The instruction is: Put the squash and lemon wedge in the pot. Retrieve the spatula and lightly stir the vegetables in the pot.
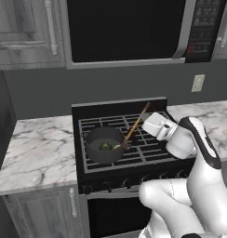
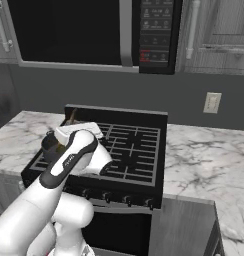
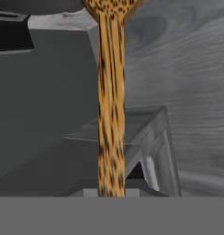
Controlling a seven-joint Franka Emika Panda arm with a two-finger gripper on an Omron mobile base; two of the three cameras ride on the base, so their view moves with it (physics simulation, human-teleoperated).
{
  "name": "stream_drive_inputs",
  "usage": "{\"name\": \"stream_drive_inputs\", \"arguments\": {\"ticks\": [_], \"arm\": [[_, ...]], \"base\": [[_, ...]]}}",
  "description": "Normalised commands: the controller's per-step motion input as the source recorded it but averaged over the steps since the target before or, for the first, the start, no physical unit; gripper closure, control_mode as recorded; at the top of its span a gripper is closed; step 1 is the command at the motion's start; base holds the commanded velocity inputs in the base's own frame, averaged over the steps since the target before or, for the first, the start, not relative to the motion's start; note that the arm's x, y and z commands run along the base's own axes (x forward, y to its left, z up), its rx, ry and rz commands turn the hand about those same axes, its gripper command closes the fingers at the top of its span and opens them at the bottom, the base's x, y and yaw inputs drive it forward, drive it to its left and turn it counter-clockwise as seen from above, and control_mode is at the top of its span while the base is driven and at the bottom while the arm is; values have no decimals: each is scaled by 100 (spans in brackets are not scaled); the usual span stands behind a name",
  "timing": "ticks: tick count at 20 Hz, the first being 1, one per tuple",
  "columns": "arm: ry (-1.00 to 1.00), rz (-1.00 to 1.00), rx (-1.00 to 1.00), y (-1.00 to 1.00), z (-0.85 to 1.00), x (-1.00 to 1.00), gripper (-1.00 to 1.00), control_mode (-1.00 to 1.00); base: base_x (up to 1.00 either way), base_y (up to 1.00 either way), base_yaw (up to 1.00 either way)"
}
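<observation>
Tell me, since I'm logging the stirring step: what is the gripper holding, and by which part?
The gripper holds the wooden spatula partway along its handle, the head down in the pot.

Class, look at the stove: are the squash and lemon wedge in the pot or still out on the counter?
In. The left base view shows the pot on the stove grate with the squash and lemon wedge inside.
</observation>
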Motion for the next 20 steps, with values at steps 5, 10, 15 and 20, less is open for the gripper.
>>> {"name": "stream_drive_inputs", "arguments": {"ticks": [5, 10, 15, 20], "arm": [[0, -9, 0, 25, -7, 35, 100, -100], [0, -11, 0, 4, -27, 28, 100, -100], [1, -6, -3, 0, -40, 5, 100, -100], [3, -5, -4, 0, -34, 7, 100, -100]], "base": [[0, 0, 0], [0, 0, 0], [0, 0, 0], [0, 0, 0]]}}
